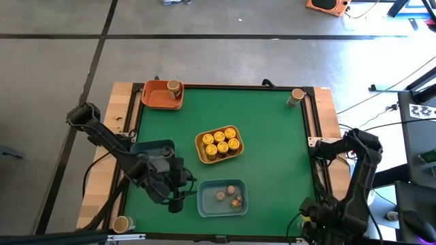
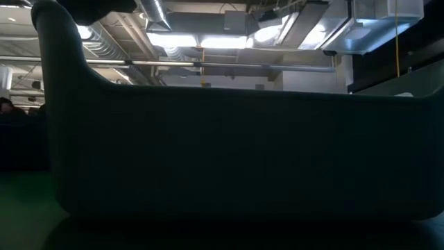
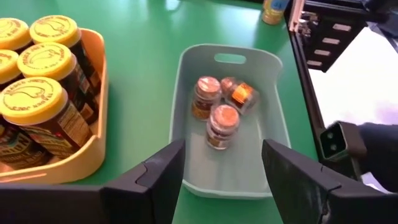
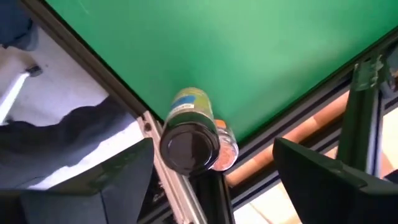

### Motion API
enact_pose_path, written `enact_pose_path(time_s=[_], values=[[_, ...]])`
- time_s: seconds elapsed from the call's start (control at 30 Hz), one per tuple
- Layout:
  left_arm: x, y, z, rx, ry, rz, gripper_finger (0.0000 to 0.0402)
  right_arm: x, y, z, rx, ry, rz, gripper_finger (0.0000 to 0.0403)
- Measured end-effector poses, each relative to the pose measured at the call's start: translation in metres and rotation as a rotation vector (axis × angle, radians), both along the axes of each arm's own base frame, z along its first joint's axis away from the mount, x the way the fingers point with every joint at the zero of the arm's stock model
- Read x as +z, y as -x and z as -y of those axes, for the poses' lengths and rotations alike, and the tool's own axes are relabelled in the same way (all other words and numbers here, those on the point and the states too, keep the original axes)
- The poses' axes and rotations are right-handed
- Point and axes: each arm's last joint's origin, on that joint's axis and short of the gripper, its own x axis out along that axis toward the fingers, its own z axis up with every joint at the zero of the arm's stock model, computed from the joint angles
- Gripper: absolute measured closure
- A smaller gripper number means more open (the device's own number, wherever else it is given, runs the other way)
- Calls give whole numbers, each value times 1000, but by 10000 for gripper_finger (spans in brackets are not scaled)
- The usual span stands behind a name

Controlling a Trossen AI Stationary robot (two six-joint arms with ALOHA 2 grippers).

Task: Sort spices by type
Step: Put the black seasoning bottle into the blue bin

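Note:
The spices are small jars. Three copper-lidded ones (image 3: 214, 109) lie in a pale blue tray (image 3: 277, 118). Several yellow-lidded jars (image 1: 220, 143) stand in a yellow tray (image 1: 200, 148). One jar (image 1: 175, 87) stands in an orange tray (image 1: 155, 95). My left gripper (image 3: 224, 180) hovers open above the blue tray's left end (image 1: 201, 197), holding nothing. My right gripper (image 4: 211, 186) points down, open, over a dark-lidded jar (image 4: 189, 142) at the table's near right corner. Its fingers stand wide above that jar. A second jar (image 4: 225, 149) sits against it.
Single jars stand at the far right corner (image 1: 297, 96) and near left corner (image 1: 123, 223). A second blue tray (image 1: 155, 145) lies partly under the left arm. The table's black frame rail (image 4: 186, 186) runs under the right gripper. A dark tray wall (image 2: 236, 153) fills the low view.

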Motion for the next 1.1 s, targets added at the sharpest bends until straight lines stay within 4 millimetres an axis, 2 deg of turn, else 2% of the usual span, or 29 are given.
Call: enact_pose_path(time_s=[0.3,0.5,0.7,0.83,1.1], values=[[0,1,1,-7,2,-3,192,-16,-3,-9,-4,50,-22,75],[0,1,1,-8,2,-3,192,-27,-4,-17,-1,36,-72,75],[0,1,1,-8,2,-3,192,-34,-3,-26,8,25,-48,75],[0,1,1,-8,2,-3,192,-41,-3,-25,4,69,-47,75],[0,1,1,-9,1,-3,192,-37,-1,-19,23,117,-71,75]])
